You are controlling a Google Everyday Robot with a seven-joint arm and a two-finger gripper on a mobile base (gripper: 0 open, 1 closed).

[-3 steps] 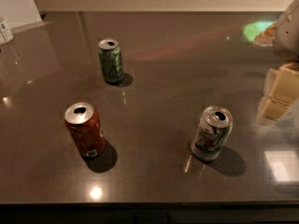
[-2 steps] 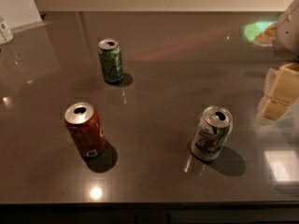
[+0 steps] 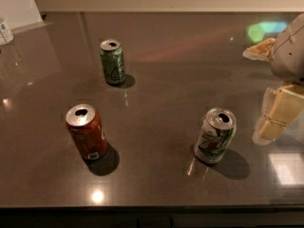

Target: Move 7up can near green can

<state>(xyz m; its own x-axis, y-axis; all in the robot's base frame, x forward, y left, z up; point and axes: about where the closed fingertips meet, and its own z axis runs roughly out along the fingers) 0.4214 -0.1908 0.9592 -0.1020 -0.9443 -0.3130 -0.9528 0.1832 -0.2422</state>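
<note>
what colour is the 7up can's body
The 7up can is silver-white with a green logo, camera view; end effector at right edge.

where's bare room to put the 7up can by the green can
Open counter right of the green can, across to the 7up can, and in front of it toward the red-orange can. Tightest spot: between 7up can and the pincer at the right edge.

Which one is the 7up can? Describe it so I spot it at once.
On the dark countertop, look front right, just left of the gripper at the right edge: the 7up can stands upright there. It alone is silver-white with a green-and-red logo; the green can at back left is all green, the red can at front left red-orange.
</note>
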